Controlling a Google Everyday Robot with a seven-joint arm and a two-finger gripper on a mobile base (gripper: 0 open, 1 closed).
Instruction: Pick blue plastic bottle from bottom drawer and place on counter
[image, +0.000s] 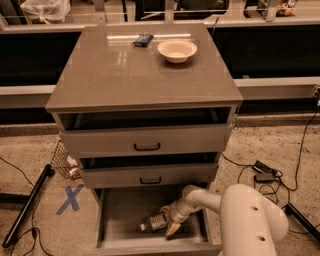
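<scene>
The tool (169, 220) sits low in the frame, just right of centre, reaching down into the open bottom drawer (120, 210). Its two yellowish tips stand apart, one on each side of the right end of the blue plastic bottle (154, 223). I cannot tell whether they touch it.

This looks like the grasp step: the bottle is straddled but not yet lifted. The next move calls for closing on the bottle, raising it clear of the drawer's front and the two drawers above, then carrying it up to the tabletop (125, 70).

The bottle lies on its side on the drawer floor, white cap pointing left, with a clear body and a pale label. It is probably light and slippery.
</scene>
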